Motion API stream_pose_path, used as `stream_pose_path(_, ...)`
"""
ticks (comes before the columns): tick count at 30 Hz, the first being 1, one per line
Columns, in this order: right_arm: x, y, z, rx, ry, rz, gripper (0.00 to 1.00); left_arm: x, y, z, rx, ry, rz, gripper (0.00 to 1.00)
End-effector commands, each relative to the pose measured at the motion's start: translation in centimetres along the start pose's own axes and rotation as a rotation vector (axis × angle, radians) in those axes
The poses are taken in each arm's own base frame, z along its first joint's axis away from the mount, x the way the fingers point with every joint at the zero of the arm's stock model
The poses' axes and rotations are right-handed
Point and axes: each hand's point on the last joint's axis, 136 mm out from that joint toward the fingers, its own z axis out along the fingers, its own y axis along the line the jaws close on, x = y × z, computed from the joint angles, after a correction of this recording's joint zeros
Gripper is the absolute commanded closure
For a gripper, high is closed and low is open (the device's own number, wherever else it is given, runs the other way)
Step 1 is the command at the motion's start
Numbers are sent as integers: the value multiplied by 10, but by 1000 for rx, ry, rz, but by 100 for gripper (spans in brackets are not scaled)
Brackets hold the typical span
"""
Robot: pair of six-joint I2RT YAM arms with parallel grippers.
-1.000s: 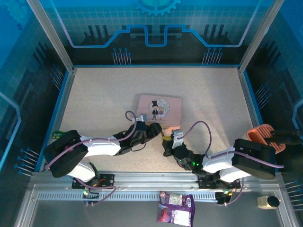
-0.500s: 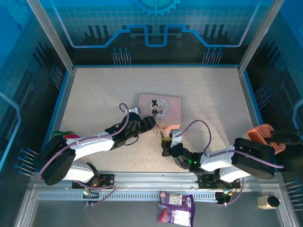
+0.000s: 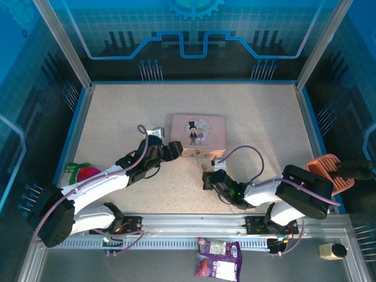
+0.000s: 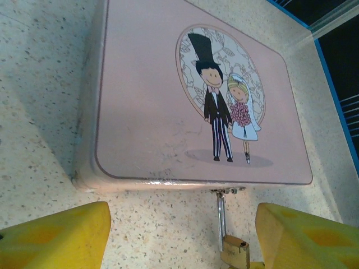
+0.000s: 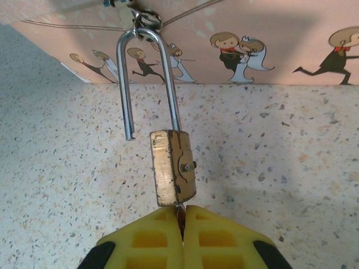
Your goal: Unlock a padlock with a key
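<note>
Brass-bodied padlock (image 5: 174, 168) sits down at bench (image 3: 117, 111) level just in front of the pink tin box (image 4: 140, 84), with its silver shackle (image 5: 147, 73) threaded through the box's clasp ring (image 5: 147, 21). The shackle stands open: the long leg is seated in the body and the short leg is free and clear of it. The lock therefore reads as released, though not yet taken off the ring. Right end effector (image 5: 183, 224) is at the bottom end of the body, yellow fingers (image 5: 146, 241) pressed together on a thin sliver I take to be the key (image 5: 180, 216). That placement makes sense, since the keyway is on that end and this grip lines the key up with the body's long axis. Left end effector (image 4: 182, 241) is beside the box's front wall, its fingers well apart with nothing between them and the padlock just inside the finger at that view's right. I judge it is drawing away from the lock while the other arm works the key. Hard to make out: the key is almost wholly buried between the pads and in the keyway, so its depth and turn cannot be confirmed. I cannot tell whether the body rests on the bench or is held just off it. The left wrist view cuts the body off at the lower edge. From the top camera, lock and key are too small to resolve.
</note>
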Motion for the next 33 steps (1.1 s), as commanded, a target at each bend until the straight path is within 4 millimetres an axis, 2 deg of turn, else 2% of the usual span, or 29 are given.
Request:
stream_pose_path(1, 5, -14, 4, 59, 32, 26, 82, -3, 12, -4, -28, -15, 22, 30)
stream_pose_path(7, 1, -14, 3, 40, 35, 10, 68, -5, 18, -5, -27, -12, 18, 30)
stream_pose_path(9, -5, -13, -1, 37, 22, -3, 63, -8, 22, -6, -35, -16, 22, 30)
stream_pose_path(11, -11, -15, -6, 57, 11, -15, 52, -12, 25, -7, -39, -19, 27, 30)
stream_pose_path(15, -27, -14, -17, 60, -12, -51, 45, -20, 31, -6, -36, -10, 39, 30)
stream_pose_path(19, -44, -11, -25, 25, -35, -45, 42, -29, 33, -5, -28, 0, 54, 29)
stream_pose_path(23, -55, -6, -23, -41, -26, -11, 42, -34, 30, 0, -14, 20, 78, 29)
stream_pose_path(30, -60, -5, -9, -85, 22, 20, 46, -35, 24, 17, 10, 66, 93, 29)
stream_pose_path(33, -56, 1, -3, -91, 69, 0, 46, -32, 23, 25, 16, 93, 98, 28)
